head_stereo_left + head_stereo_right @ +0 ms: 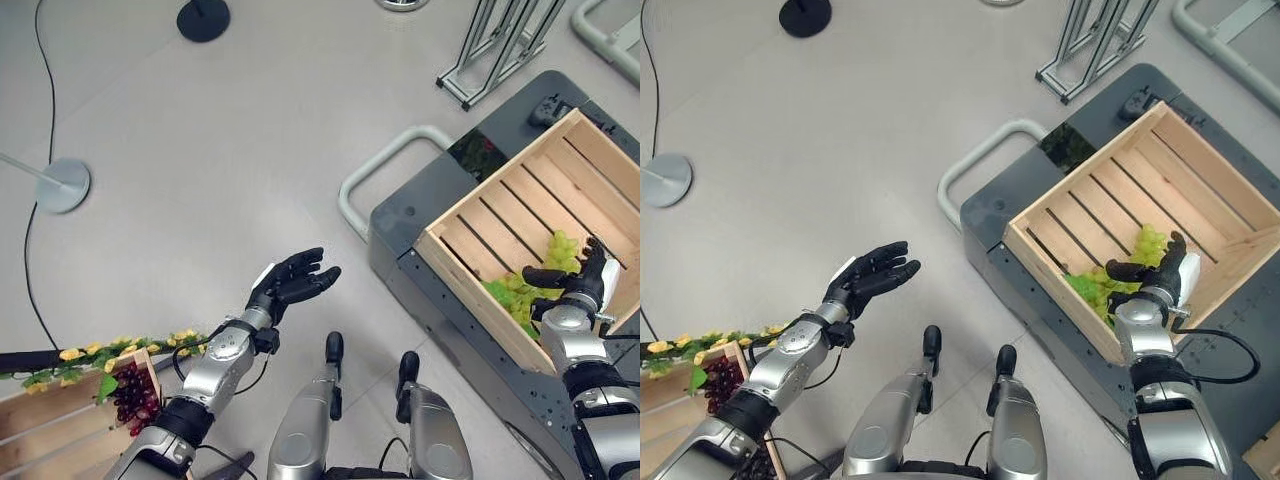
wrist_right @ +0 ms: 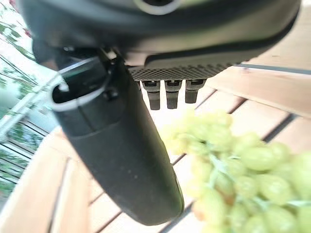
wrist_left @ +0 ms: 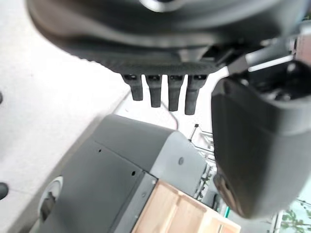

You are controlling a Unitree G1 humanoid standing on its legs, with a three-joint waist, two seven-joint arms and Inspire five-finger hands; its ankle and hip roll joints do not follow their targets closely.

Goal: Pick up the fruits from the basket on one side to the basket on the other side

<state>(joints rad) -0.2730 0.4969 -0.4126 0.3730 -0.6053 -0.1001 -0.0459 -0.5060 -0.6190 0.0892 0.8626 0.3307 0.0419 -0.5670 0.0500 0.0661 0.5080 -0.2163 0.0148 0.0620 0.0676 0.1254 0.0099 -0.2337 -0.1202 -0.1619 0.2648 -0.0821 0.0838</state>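
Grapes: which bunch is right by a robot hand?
The green grapes in the wooden crate, beside the open right hand. The purple grapes lie in the other crate.

Wooden crate [image 1: 560, 190] on grey cart [image 1: 420, 215]

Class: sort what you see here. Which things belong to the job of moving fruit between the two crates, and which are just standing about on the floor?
Part of the job:
green grapes
slatted crate holding them
right hand, open over the grapes
dark red grapes
flower-trimmed crate holding those
left hand, open, empty

Standing about:
grey cart
round stand base
metal frame
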